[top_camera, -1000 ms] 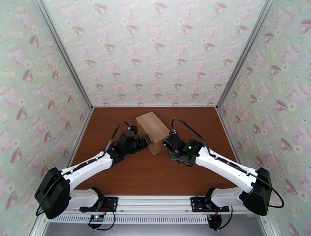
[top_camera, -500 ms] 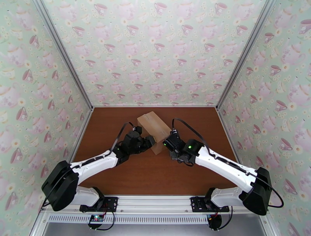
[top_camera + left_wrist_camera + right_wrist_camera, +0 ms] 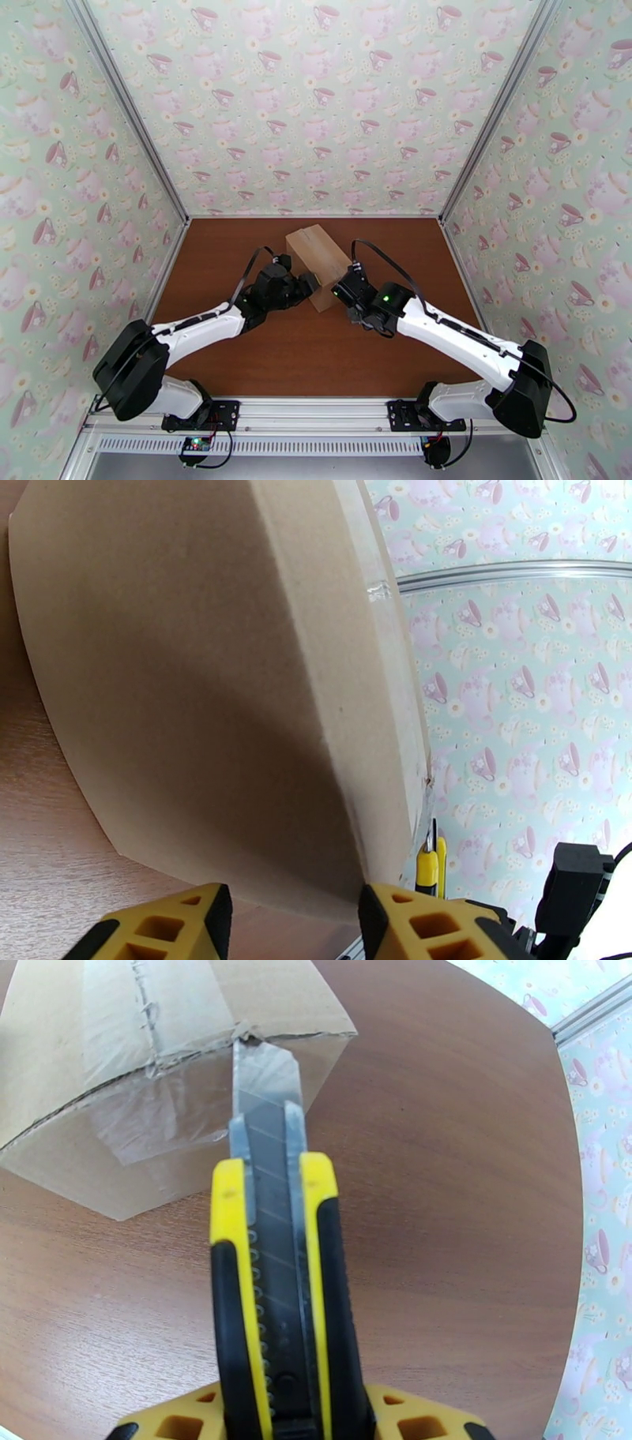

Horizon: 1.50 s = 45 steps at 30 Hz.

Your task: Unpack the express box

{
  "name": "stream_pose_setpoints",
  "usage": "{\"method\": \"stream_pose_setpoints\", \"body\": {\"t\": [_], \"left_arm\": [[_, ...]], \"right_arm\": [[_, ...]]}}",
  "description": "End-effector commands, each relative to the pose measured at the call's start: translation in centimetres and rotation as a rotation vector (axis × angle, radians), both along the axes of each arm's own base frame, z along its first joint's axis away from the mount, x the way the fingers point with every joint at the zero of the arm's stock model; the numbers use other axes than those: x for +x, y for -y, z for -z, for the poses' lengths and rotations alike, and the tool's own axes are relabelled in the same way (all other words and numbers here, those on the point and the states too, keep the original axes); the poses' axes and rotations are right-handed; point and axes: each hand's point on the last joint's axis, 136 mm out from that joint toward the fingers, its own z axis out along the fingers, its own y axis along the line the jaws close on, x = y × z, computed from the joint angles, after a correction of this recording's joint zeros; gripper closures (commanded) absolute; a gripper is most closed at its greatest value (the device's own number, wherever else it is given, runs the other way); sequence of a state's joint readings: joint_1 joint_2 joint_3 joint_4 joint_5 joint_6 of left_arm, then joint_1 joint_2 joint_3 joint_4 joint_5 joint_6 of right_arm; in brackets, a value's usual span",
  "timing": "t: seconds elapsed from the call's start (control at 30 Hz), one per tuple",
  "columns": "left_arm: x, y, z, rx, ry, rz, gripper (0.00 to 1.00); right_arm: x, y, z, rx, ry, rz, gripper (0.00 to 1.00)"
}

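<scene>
- The express box (image 3: 318,254) rests on the wooden table (image 3: 316,363).
- The left gripper (image 3: 294,913), jaws spread, sits at the box's near-left corner.
- The right gripper (image 3: 344,287) pinches a yellow utility knife (image 3: 272,1276), blade tip at the box's taped seam.

Express box (image 3: 317,254) on table (image 3: 316,359), far centre

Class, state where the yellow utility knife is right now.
The utility knife is clamped in the right claw, centre of the right wrist view, its blade tip at the taped edge of the express box.
</scene>
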<state>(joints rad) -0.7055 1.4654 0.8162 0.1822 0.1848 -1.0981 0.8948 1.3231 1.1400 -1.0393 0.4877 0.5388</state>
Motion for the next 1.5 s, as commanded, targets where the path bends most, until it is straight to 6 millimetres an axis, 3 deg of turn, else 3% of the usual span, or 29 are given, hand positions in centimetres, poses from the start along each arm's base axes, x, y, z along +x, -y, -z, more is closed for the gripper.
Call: {"method": "stream_pose_setpoints", "body": {"t": [0.0, 0.93, 1.4, 1.43, 1.47], "left_arm": [[0.6, 2.1, -3.0, -0.077, 0.070, 0.021, 0.51], [1.8, 5.5, -5.3, -0.174, 0.124, 0.008, 0.53], [1.4, 7.9, -5.4, -0.193, 0.131, 0.029, 0.54], [1.7, 8.3, -6.8, -0.212, 0.153, 0.030, 0.54], [1.7, 8.3, -6.8, -0.208, 0.155, 0.028, 0.55]], "right_arm": [[-0.4, -2.6, -0.5, 0.065, -0.015, -0.095, 1.00], [-0.1, -4.1, -0.2, 0.054, -0.010, -0.142, 1.00], [0.1, -5.5, -0.8, 0.078, 0.002, -0.166, 1.00], [0.1, -5.6, -0.8, 0.081, 0.002, -0.169, 1.00], [0.1, -5.6, -0.9, 0.081, 0.003, -0.172, 1.00]]}}
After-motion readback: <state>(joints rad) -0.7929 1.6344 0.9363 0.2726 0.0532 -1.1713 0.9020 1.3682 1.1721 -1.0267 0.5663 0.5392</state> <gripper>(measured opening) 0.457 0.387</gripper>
